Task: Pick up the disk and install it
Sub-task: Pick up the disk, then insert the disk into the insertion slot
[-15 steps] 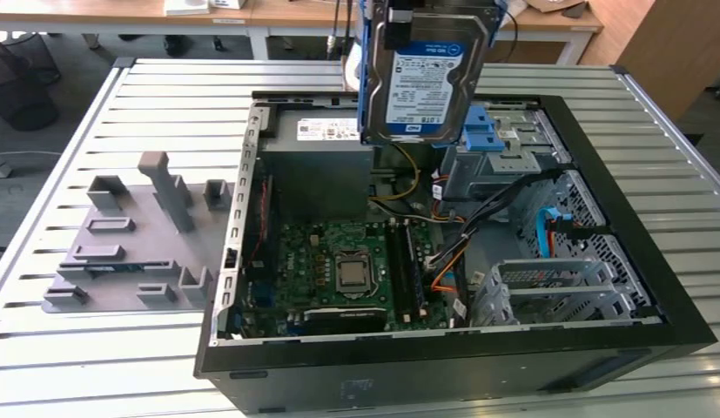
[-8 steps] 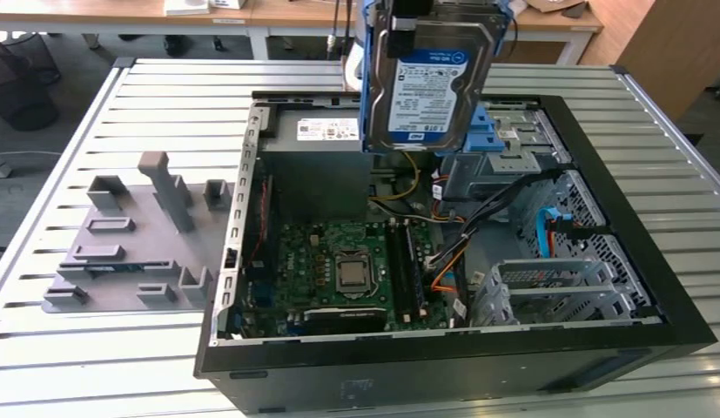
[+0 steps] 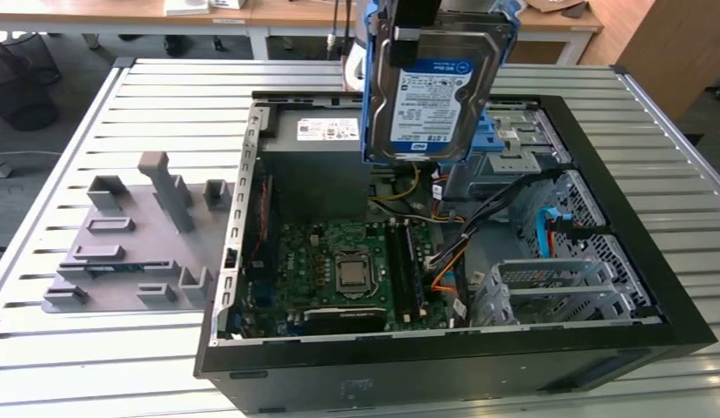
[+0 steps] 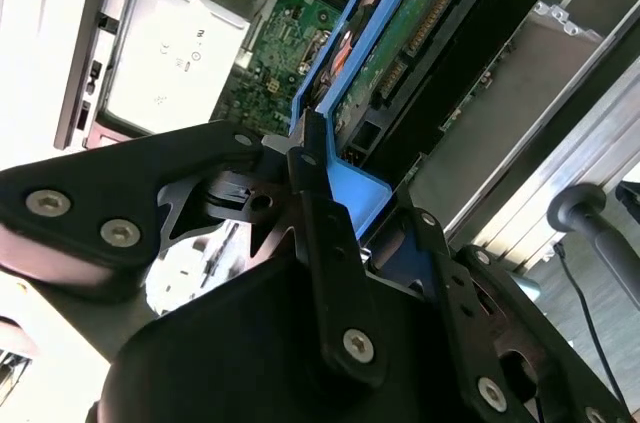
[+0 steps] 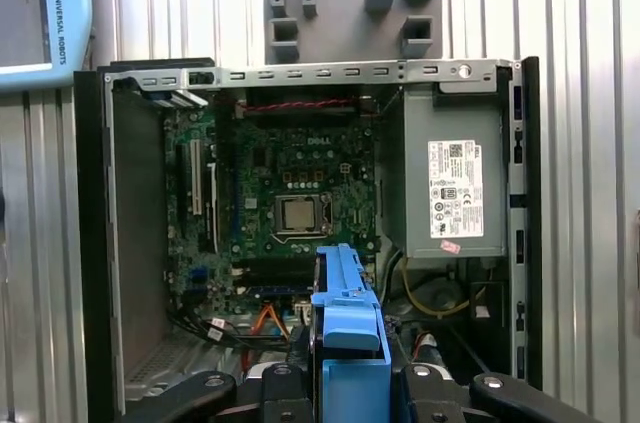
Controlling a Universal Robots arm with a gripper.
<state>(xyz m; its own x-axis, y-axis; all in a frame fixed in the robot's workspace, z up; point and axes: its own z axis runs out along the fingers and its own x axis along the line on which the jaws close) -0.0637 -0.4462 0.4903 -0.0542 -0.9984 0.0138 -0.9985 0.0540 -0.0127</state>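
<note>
Pincer (image 5: 352, 375) clamped on the blue rails of the disk (image 3: 429, 87), which hangs upright above the open computer case (image 3: 453, 370). Deeper inside the case, loose cables (image 3: 505, 193) could snag and tilt the disk if it descends crooked.

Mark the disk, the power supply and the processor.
disk (image 3: 433, 100), exterior view, on its white-and-blue label.
power supply (image 5: 450, 178), first wrist view, on its white sticker.
processor (image 5: 300, 213), first wrist view, on its metal top.
</note>
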